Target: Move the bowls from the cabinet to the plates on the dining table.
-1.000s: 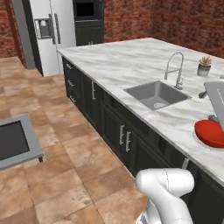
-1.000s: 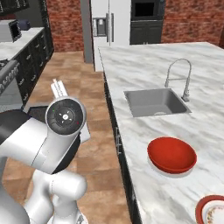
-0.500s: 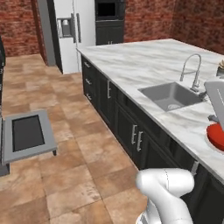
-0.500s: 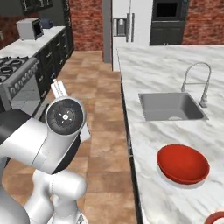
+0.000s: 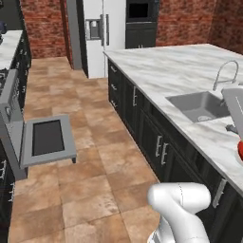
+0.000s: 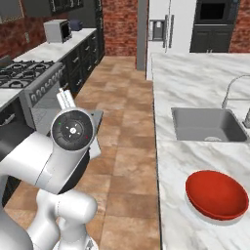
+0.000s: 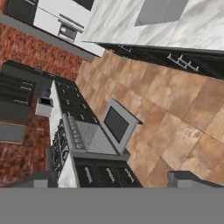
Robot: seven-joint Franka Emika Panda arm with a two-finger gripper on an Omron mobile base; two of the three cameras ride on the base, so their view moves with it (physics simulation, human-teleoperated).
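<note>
Swung leftward with the base since a second ago, so both base views now take in more floor, the stove wall and the fridge, while the sink has slid toward the right edge. Spread wide, with nothing between: gripper [image 7: 113, 180], its two dark fingertips [image 7: 186, 178] poking up at the bottom of the hand view, well apart. Just beyond the fingers, an oven [image 7: 89, 138] with its door [image 7: 119, 124] dropped open over the tiled floor [image 7: 175, 113]. Farther along the same line, a toaster [image 7: 43, 106] on the brick-backed counter. Off across the floor from the fingers, the dining table [image 7: 192, 26] with its black doors. Nowhere near the fingers: red bowl [image 6: 216, 194], sitting on the pale plate [image 6: 207, 218] on the dining table, close to the sink [image 6: 209, 124] and its faucet [image 6: 234, 93]. Farthest back, the fridge [image 6: 168, 27] against the brick wall.
</note>
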